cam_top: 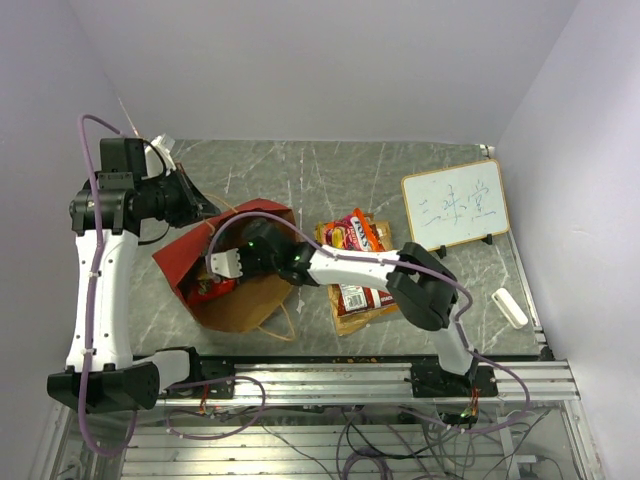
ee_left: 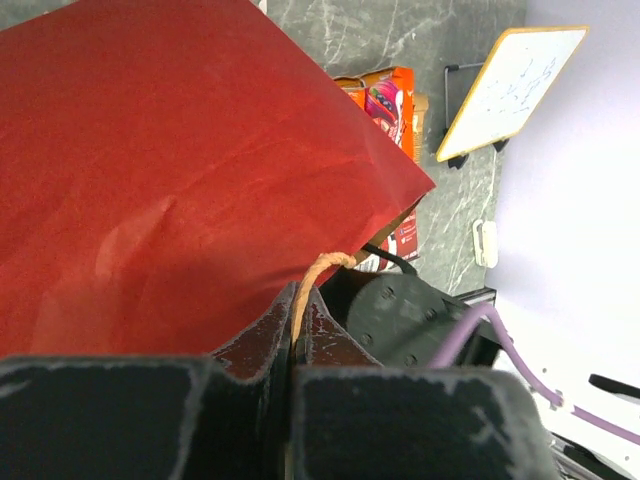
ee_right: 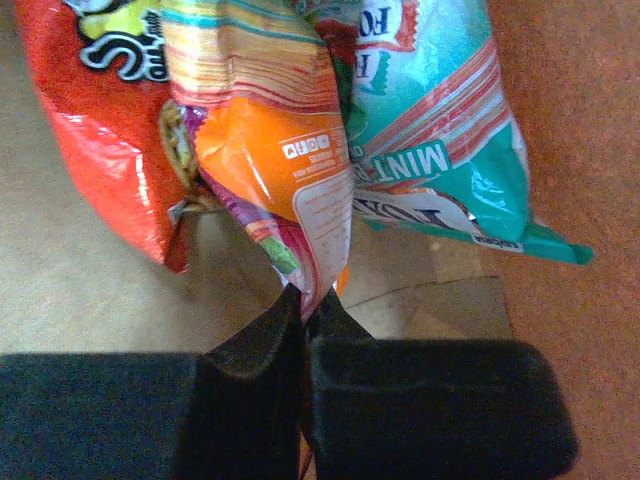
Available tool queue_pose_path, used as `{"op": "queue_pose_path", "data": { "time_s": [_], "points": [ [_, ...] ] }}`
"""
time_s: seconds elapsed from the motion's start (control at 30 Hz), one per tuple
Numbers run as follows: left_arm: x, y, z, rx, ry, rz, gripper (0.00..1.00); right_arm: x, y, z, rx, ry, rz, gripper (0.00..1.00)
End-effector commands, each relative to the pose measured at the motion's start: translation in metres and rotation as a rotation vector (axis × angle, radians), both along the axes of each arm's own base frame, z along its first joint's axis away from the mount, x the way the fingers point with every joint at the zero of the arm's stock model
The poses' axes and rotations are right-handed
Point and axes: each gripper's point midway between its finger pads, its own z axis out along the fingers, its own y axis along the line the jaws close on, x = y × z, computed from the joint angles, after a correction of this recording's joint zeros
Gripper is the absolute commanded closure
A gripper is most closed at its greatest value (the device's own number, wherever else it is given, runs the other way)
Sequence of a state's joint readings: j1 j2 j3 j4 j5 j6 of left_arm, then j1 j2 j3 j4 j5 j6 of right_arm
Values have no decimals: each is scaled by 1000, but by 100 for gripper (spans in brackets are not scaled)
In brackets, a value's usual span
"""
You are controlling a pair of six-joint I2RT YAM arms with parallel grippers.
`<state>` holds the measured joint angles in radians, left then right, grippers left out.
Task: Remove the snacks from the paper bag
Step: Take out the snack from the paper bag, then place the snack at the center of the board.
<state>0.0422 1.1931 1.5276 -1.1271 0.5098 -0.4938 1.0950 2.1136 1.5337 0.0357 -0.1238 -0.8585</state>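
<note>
Grey desk [cam_top: 300,170], from above, bears the open paper bag [cam_top: 250,300], some snacks [cam_top: 352,238] beside it; left wrist: left fingers [ee_left: 255,345] clamped on its twine handle [ee_left: 318,268], best kept taut; right wrist: right fingers [ee_right: 255,350] pinching an orange packet [ee_right: 270,160] inside, red packet [ee_right: 90,120] and teal packet [ee_right: 440,110] alongside, so draw straight out.

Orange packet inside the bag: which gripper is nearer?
Right. The right gripper is shut on the orange packet inside the bag; the left gripper pinches the handle outside it.
</note>
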Motion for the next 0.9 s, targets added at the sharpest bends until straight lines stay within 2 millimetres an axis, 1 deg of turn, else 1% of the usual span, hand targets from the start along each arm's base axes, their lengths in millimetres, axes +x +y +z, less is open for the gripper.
{"op": "queue_pose_path", "data": {
  "time_s": [0.0,0.17,0.23,0.33,0.4,0.43,0.6,0.67,0.73,0.8,0.87],
  "points": [
    [14,0,11,-9,-51,19,93,-24,-12,67,100,38,26,100],
    [21,0,22,-23,-84,36,93,-41,-38,103,154,106,-10,100],
    [22,2,23,-13,-92,45,93,-45,-50,119,193,113,-41,100],
    [25,0,24,-31,-94,46,93,-48,-70,137,196,108,-80,100],
    [27,-2,23,-43,-96,45,93,-50,-87,153,189,87,-106,100],
    [28,-2,22,-43,-97,45,93,-52,-98,155,164,84,-121,100],
    [27,1,18,-28,-86,53,93,-65,-146,209,193,44,-170,100],
    [25,-1,14,-42,-71,48,93,-67,-171,223,197,20,-216,100],
    [24,-4,12,-57,-67,34,93,-71,-199,226,162,-13,-254,100],
    [20,-6,9,-64,-48,21,93,-72,-229,223,124,-54,-305,100],
    [16,-8,8,-62,-42,8,93,-69,-257,219,114,-82,-394,100]
  ]
}}
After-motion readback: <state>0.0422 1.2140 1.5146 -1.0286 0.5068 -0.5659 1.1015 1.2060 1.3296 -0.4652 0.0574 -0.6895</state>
